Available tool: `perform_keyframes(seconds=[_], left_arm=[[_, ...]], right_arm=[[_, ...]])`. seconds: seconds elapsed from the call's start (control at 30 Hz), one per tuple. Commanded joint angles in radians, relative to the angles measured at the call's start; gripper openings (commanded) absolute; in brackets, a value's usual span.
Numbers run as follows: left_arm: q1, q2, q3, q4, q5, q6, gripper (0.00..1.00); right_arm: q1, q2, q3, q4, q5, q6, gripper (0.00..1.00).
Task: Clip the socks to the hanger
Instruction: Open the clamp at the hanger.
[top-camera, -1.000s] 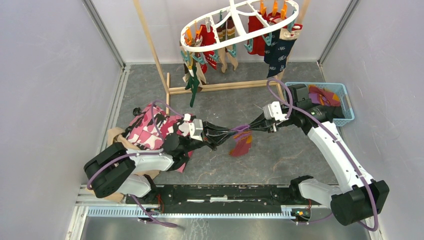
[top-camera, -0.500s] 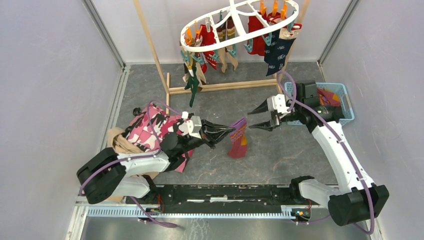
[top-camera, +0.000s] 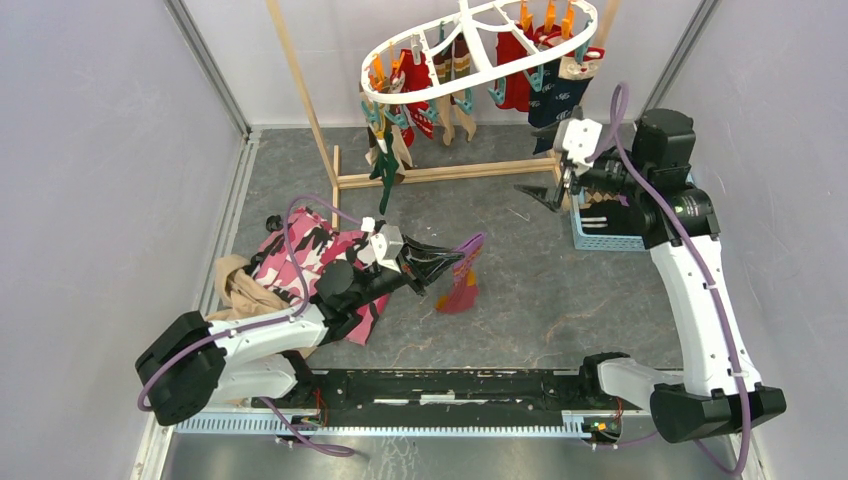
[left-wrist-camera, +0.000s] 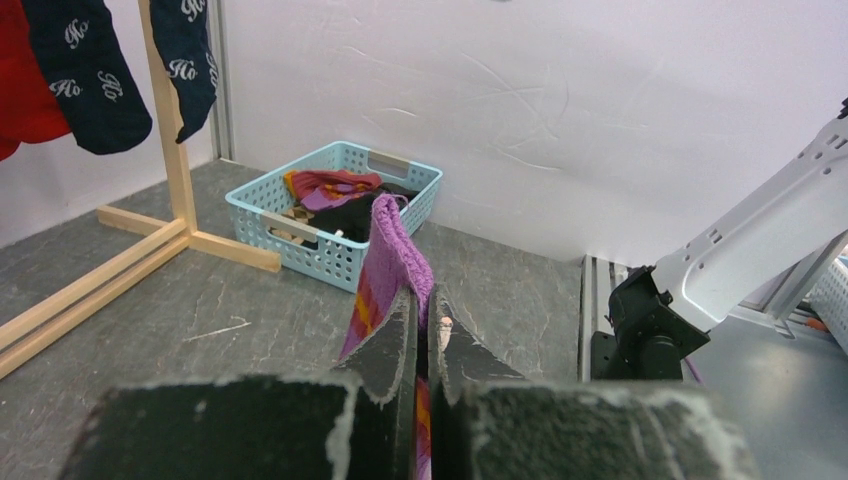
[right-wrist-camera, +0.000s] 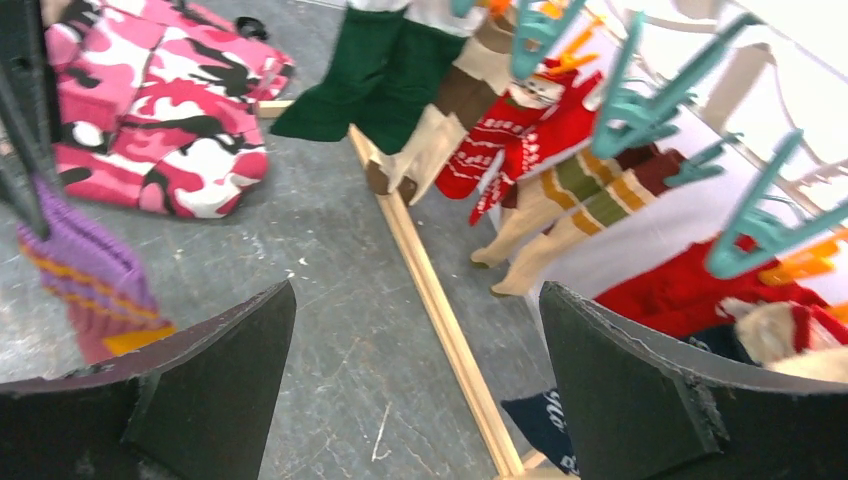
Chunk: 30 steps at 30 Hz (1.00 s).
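Observation:
A purple sock (top-camera: 460, 285) with yellow and red stripes hangs above the middle of the floor, its cuff pinched in my left gripper (top-camera: 463, 250), which is shut on it. The left wrist view shows that sock (left-wrist-camera: 398, 250) rising out between the closed jaws of the left gripper (left-wrist-camera: 424, 302). My right gripper (top-camera: 548, 192) is open and holds nothing, raised near the right end of the white oval hanger (top-camera: 480, 62). Several socks (top-camera: 555, 100) are clipped there. In the right wrist view the open gripper (right-wrist-camera: 415, 292) faces teal clips (right-wrist-camera: 640, 100) and hanging socks (right-wrist-camera: 530, 140).
The hanger hangs on a wooden pole rack (top-camera: 440, 173). A blue basket (top-camera: 610, 238) holding more socks (left-wrist-camera: 330, 185) sits under the right arm. A pink camouflage cloth (top-camera: 300, 255) and a tan cloth (top-camera: 235, 290) lie at the left. White walls enclose the floor.
My right gripper let go of the purple sock, opened wide and swung up and back toward the hanger's right end. The left gripper kept the sock and drew slightly left.

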Motion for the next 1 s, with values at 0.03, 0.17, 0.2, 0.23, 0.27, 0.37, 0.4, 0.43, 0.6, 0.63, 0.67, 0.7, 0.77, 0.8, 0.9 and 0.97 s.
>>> perform_keyframes(seconds=[0.03,0.17,0.2,0.23,0.27,0.37,0.4,0.43,0.6,0.63,0.67,0.7,0.77,0.8,0.9,0.97], left_arm=[[0.003,-0.041,0.034,-0.027,-0.001,0.053,0.02],[0.003,-0.067,0.022,-0.037,-0.001,0.063,0.02],[0.003,-0.075,0.018,-0.039,-0.001,0.066,0.02],[0.003,-0.081,0.015,-0.043,-0.004,0.068,0.02],[0.003,-0.087,0.013,-0.044,-0.005,0.072,0.02],[0.003,-0.094,0.014,-0.050,-0.008,0.080,0.02],[0.003,-0.093,0.015,-0.050,-0.009,0.080,0.02],[0.003,-0.092,0.017,-0.049,-0.008,0.080,0.02],[0.003,-0.086,0.019,-0.043,-0.005,0.072,0.02],[0.003,-0.086,0.018,-0.043,-0.005,0.071,0.02],[0.003,-0.086,0.016,-0.042,-0.006,0.070,0.02],[0.003,-0.087,0.016,-0.042,-0.007,0.067,0.02],[0.003,-0.089,0.015,-0.042,-0.008,0.065,0.02],[0.003,-0.088,0.016,-0.042,-0.008,0.064,0.02],[0.003,-0.082,0.020,-0.042,-0.007,0.062,0.02],[0.003,-0.077,0.023,-0.040,-0.006,0.061,0.02]], right_arm=[[-0.004,0.032,0.083,0.132,0.156,0.240,0.98],[-0.003,0.041,0.115,0.219,0.256,0.356,0.98],[-0.003,0.047,0.130,0.236,0.290,0.378,0.98],[-0.004,0.054,0.146,0.253,0.318,0.399,0.97],[-0.003,0.062,0.163,0.263,0.352,0.412,0.95],[-0.003,0.091,0.210,0.310,0.449,0.486,0.89],[-0.002,0.103,0.220,0.325,0.476,0.509,0.85],[0.000,0.112,0.228,0.335,0.503,0.534,0.83],[0.060,0.155,0.251,0.349,0.598,0.553,0.79],[0.082,0.161,0.252,0.349,0.622,0.545,0.78],[0.097,0.165,0.255,0.347,0.648,0.538,0.77],[0.114,0.170,0.260,0.344,0.686,0.533,0.77],[0.132,0.182,0.271,0.341,0.733,0.531,0.76],[0.138,0.186,0.272,0.342,0.745,0.529,0.76],[0.165,0.198,0.270,0.351,0.805,0.519,0.73],[0.171,0.203,0.269,0.358,0.822,0.520,0.72]])
